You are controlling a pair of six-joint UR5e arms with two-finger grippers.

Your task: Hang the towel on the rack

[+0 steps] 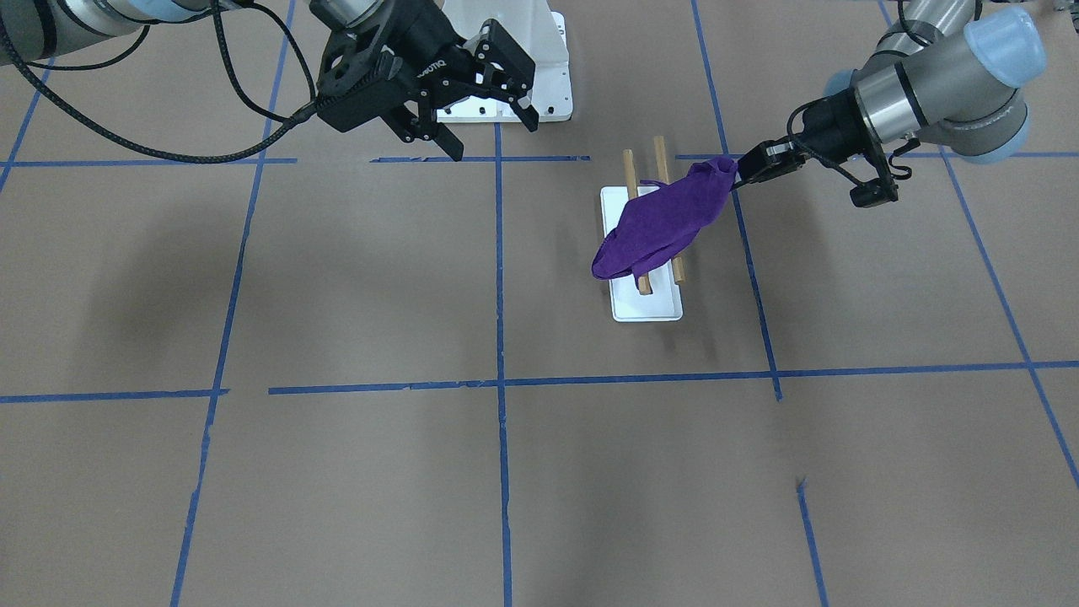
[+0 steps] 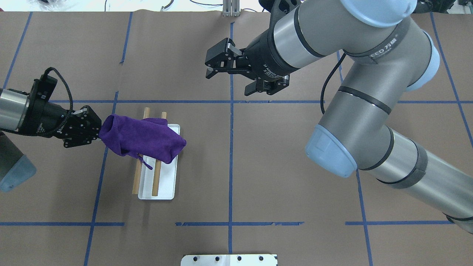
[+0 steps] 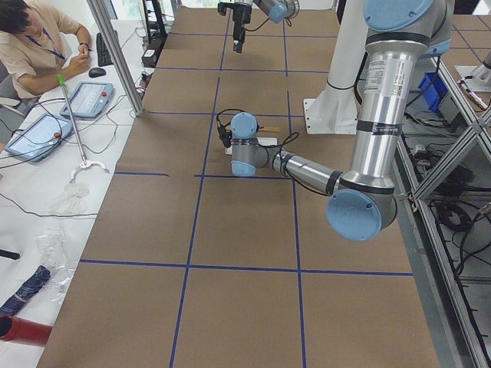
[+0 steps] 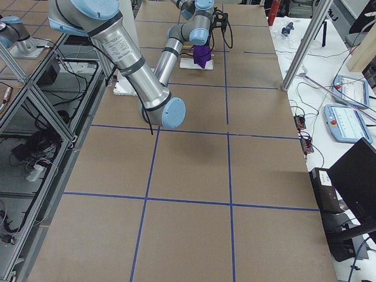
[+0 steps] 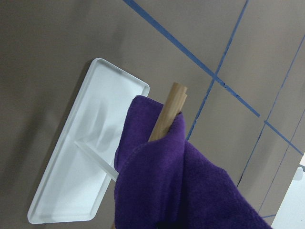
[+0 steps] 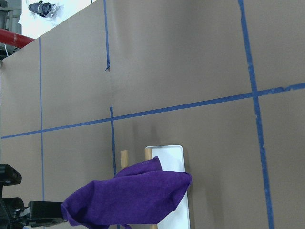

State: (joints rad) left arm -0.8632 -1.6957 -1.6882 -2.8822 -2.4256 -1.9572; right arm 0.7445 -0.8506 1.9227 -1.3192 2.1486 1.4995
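Observation:
The deep purple towel (image 2: pixel 142 138) lies bunched across both wooden dowels of the rack (image 2: pixel 157 181), over the rack's white base (image 2: pixel 166 188). One end reaches past the rack's side. My left gripper (image 2: pixel 98 131) is shut on that end, higher than the dowels. In the front view the towel (image 1: pixel 666 223) sags over the rack (image 1: pixel 628 169) and my left gripper (image 1: pixel 742 169) holds its corner. The left wrist view shows the towel (image 5: pixel 190 186) draped over a dowel, whose bare tip (image 5: pixel 169 112) sticks out. My right gripper (image 2: pixel 208 67) is open and empty, high above the table's middle.
The large white bolted pedestal (image 1: pixel 527 76) stands at the robot's side of the table, behind my right gripper (image 1: pixel 496 139). Blue tape lines cross the brown table top. An operator (image 3: pixel 31 46) sits at a side desk beyond the table's far edge.

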